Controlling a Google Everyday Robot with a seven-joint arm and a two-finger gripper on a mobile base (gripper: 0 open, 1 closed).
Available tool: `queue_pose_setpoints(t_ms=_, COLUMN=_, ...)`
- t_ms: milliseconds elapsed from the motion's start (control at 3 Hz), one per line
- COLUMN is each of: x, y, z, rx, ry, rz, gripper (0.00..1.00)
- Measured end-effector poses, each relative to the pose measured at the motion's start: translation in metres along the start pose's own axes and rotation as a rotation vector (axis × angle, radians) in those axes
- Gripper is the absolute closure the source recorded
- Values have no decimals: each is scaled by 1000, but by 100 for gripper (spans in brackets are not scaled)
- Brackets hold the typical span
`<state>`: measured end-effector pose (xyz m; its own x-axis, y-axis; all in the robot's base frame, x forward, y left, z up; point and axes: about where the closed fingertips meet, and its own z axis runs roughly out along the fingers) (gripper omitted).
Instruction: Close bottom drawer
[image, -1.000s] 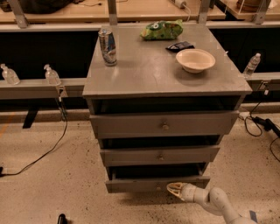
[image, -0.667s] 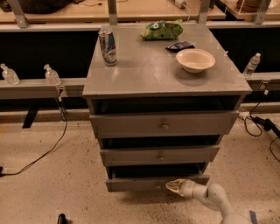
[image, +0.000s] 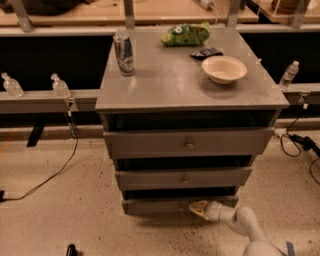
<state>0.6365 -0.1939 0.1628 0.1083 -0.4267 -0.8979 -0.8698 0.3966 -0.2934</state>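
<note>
Grey cabinet (image: 165, 87) sits mid-frame with three drawers stacked in its front. The bottom drawer (image: 157, 206) is at 6 o'clock from the cabinet top, lowest in the stack and just above the floor, narrowest front, with a dark gap above it; it looks pulled out a little. The gripper (image: 196, 208) is at 5 o'clock in the frame, its white arm coming in from the lower right corner and its tip pointing toward 9 o'clock, against the bottom drawer front right of centre. Its fingers taper together to a point, pinched closed, gripping nothing. The middle drawer (image: 150, 179) and top drawer (image: 150, 143) each show a small centre knob. On the cabinet top: can (image: 123, 52) at 10 o'clock, green bag (image: 186, 34) at 12, dark packet (image: 206, 52) and bowl (image: 224, 68) toward 2 o'clock. A cable (image: 47, 177) trails on the floor at 8 o'clock.
</note>
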Motion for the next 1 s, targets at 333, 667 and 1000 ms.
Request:
queue_pose_setpoints(t_ms=333, x=0, y=0, z=0, rx=0, ry=0, rz=0, gripper=100)
queue_pose_setpoints(t_ms=667, x=-3, y=-7, z=4, rx=-7, ry=-26, rz=-1, gripper=100)
queue_pose_setpoints(t_ms=1000, x=-3, y=-7, z=4, rx=-7, ry=-26, rz=-1, gripper=100)
